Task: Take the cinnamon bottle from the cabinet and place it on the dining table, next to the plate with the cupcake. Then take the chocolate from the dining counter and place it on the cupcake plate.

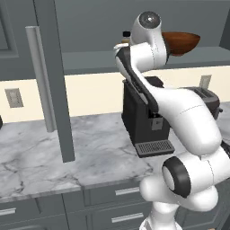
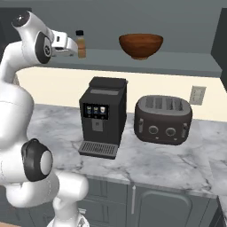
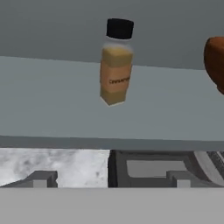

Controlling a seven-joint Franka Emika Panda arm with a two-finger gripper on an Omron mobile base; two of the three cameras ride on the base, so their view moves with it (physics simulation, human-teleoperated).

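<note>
Two dark fingertips point(image 3: 41, 179) of the gripper point(image 3: 109, 180) stand apart, released, in front of the cinnamon bottle point(image 3: 116, 65), which stands upright on the cabinet shelf point(image 3: 52, 100), left of a brown bowl point(image 2: 141, 44). Nothing is grasped yet; both placements remain.

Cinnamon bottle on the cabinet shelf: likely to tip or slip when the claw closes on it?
The tall, narrow tan cinnamon bottle with black cap probably tips easily if nudged, standing upright on a small base. It looks rigid and flat-sided, so likely no rolling. Its smooth label may be somewhat slippery. The claw is short of it.
</note>
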